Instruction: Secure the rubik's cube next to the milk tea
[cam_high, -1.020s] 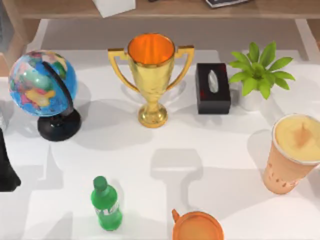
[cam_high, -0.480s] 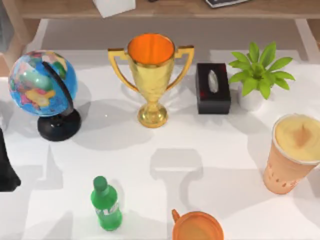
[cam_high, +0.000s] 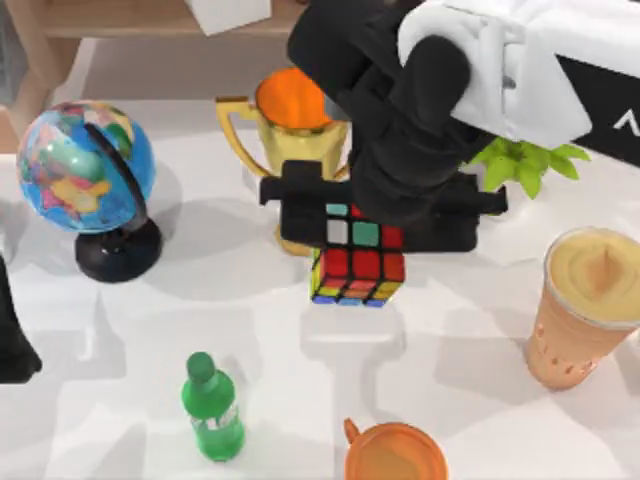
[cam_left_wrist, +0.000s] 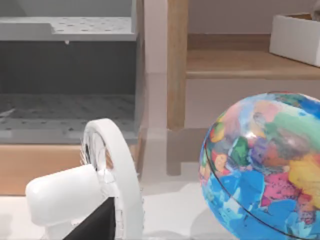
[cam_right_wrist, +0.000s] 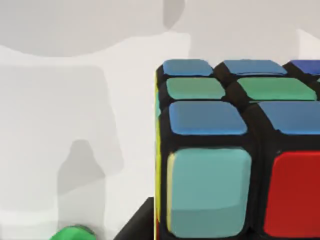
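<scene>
Top view: right gripper (cam_high: 357, 235) clamped around rubik's cube (cam_high: 358, 265).

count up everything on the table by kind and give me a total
Drinks and cups: 3 – milk tea, green bottle, orange mug
Decor: 3 – globe, trophy, plant
Puzzles: 1 – rubik's cube, held by the right gripper
Other: 2 – tissue box, white fan
Total: 9
</scene>
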